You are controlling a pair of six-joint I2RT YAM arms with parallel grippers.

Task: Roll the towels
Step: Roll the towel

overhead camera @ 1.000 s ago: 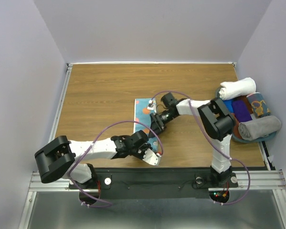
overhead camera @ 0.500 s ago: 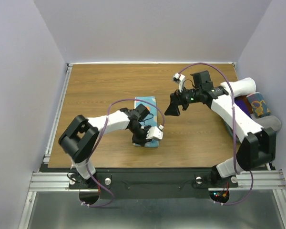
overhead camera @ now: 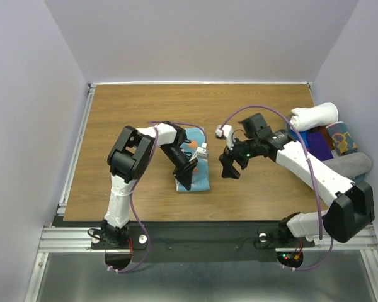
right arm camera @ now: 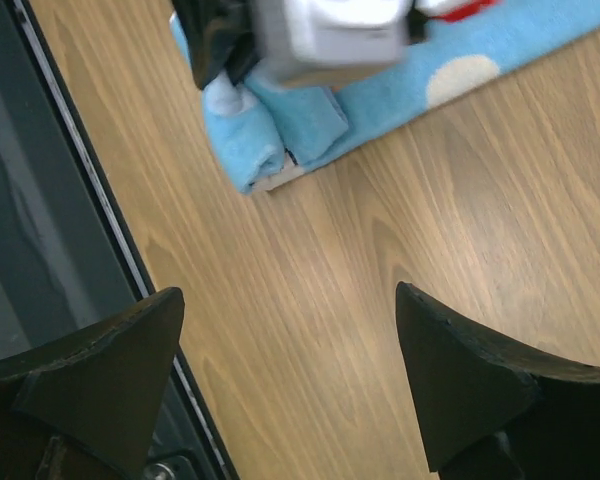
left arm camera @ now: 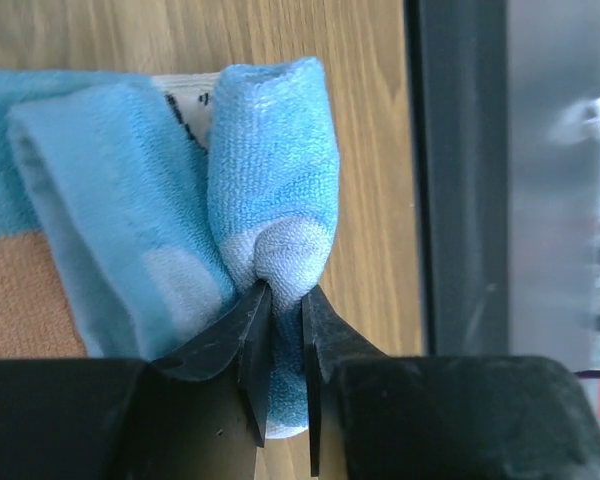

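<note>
The light blue dotted towel [overhead camera: 200, 170] lies on the wooden table, its near end folded up into a thick roll [left arm camera: 270, 160]. My left gripper [overhead camera: 185, 178] is shut on that rolled end; in the left wrist view the black fingers [left arm camera: 252, 330] pinch the terry cloth between them. My right gripper [overhead camera: 230, 167] hangs open to the right of the towel, over bare wood. From the right wrist, the towel's rolled end [right arm camera: 250, 150] shows beyond the wide-apart fingertips [right arm camera: 145, 340], with nothing between them.
A round tray [overhead camera: 356, 181] at the table's right edge holds several rolled towels: white [overhead camera: 313, 116], grey [overhead camera: 343, 168], navy [overhead camera: 319, 146] and a patterned one [overhead camera: 344, 138]. A black rail [overhead camera: 195, 231] runs along the near edge. Walls close in the sides.
My left arm has stayed at the towel's near end, turning its wrist. My right gripper let go of the towel, opened and drew off to the right.
</note>
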